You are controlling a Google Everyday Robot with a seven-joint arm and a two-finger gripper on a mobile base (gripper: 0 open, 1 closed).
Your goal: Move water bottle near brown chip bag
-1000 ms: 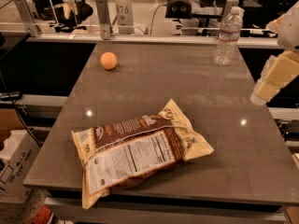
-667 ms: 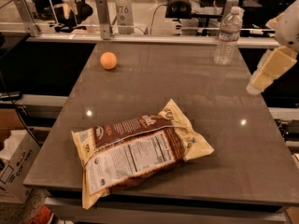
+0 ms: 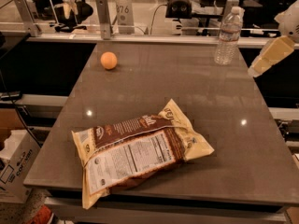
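**The gripper (image 3: 270,56) is hovering just off the right edge of the counter (image 3: 187,83), beside the water bottle (image 3: 228,31) but apart from it.**

Whether the gripper is set wide or narrow cannot be told; the arm is slanting down and leftward from the upper right. The bottle is standing upright at the counter's far right corner, well apart from the brown chip bag (image 3: 140,150), which is lying flat near the front edge. The bottle is probably light, thin-walled, slick and easily tipped, so a level grasp around its ribbed middle is looking safest. An orange ball (image 3: 109,60) is sitting far left.
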